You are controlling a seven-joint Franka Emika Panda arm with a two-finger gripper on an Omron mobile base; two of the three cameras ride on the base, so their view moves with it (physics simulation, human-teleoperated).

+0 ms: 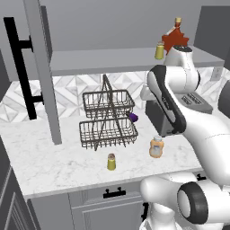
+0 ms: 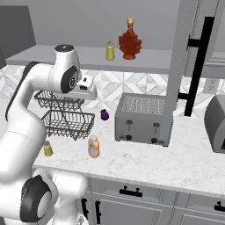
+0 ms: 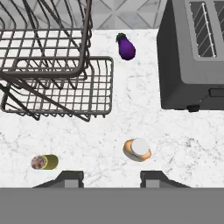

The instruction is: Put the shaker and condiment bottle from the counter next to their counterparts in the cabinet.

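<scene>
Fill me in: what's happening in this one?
The gripper holds nothing and hangs above the counter, looking down on the condiment bottle and the shaker, both untouched. Their counterparts wait on the shelf of the cabinet, whose door is open.

The condiment bottle (image 2: 93,146) stands on the counter (image 2: 145,160) near the shaker (image 2: 48,149).
</scene>
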